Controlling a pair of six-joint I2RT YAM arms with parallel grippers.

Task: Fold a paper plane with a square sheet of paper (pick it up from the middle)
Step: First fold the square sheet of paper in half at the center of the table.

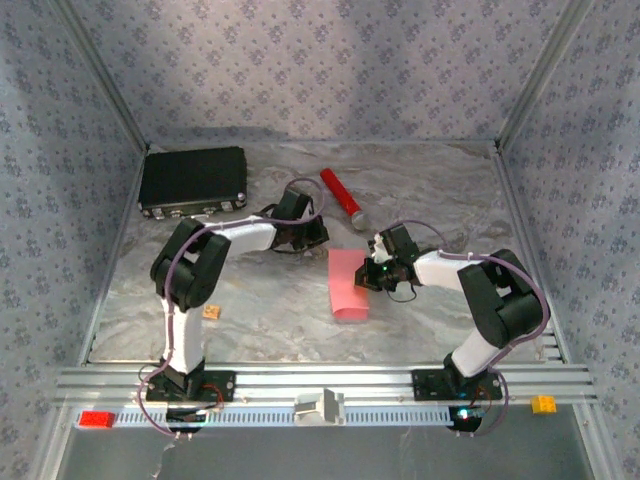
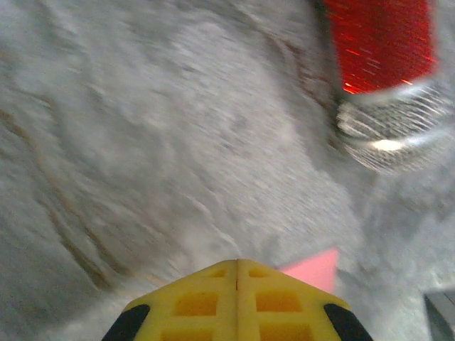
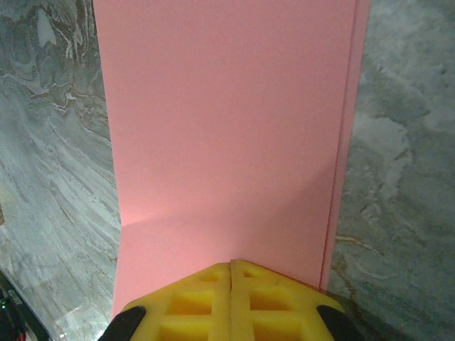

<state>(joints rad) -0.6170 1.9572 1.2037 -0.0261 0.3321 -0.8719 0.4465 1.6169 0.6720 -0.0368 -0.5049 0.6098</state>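
The square sheet of paper (image 1: 348, 285) lies mid-table, pink, doubled over into an upright rectangle. In the right wrist view the sheet (image 3: 227, 128) shows two layers along its right edge and a faint bend across it. My right gripper (image 1: 372, 272) is shut, its yellow tips (image 3: 231, 264) low over the sheet's right side; whether they touch it I cannot tell. My left gripper (image 1: 318, 238) is shut just beyond the sheet's far left corner, holding nothing. Its closed tips (image 2: 237, 261) hover over bare table with a pink corner (image 2: 316, 270) beside them. No paper plane is in view.
A red cylinder (image 1: 340, 195) with a grey mesh tip (image 2: 394, 135) lies just behind the left gripper. A black case (image 1: 193, 180) sits at the back left, a small tan block (image 1: 211, 313) near the left arm. Patterned walls enclose the table.
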